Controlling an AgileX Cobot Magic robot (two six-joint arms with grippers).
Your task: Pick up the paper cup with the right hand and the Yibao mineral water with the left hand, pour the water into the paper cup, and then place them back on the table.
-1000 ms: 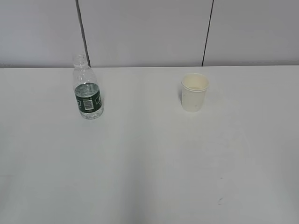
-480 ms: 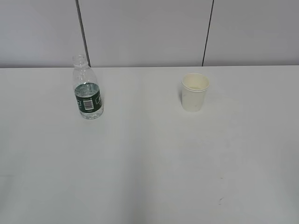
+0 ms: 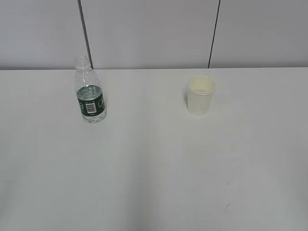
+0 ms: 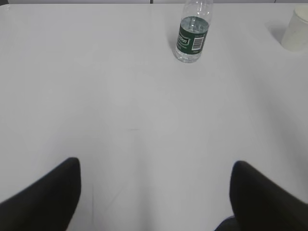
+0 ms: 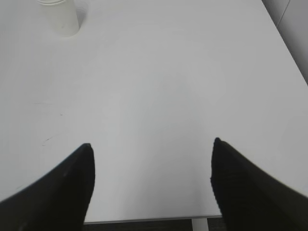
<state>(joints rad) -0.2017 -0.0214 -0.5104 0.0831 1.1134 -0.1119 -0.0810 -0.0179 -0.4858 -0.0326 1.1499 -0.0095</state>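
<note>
The Yibao mineral water (image 3: 90,93) is a small clear uncapped bottle with a dark green label, standing upright on the table (image 3: 154,159) at the left. It also shows far ahead in the left wrist view (image 4: 193,32). The paper cup (image 3: 200,95) stands upright to its right, and shows at the top left of the right wrist view (image 5: 60,17) and the top right corner of the left wrist view (image 4: 296,30). My left gripper (image 4: 156,166) is open and empty above bare table, well short of the bottle. My right gripper (image 5: 151,147) is open and empty near the table's front edge. Neither gripper shows in the exterior view.
A grey panelled wall (image 3: 154,33) with dark vertical seams stands behind the table. The table's right edge (image 5: 284,43) and front edge (image 5: 144,219) show in the right wrist view. A few faint dark specks (image 3: 227,206) mark the tabletop.
</note>
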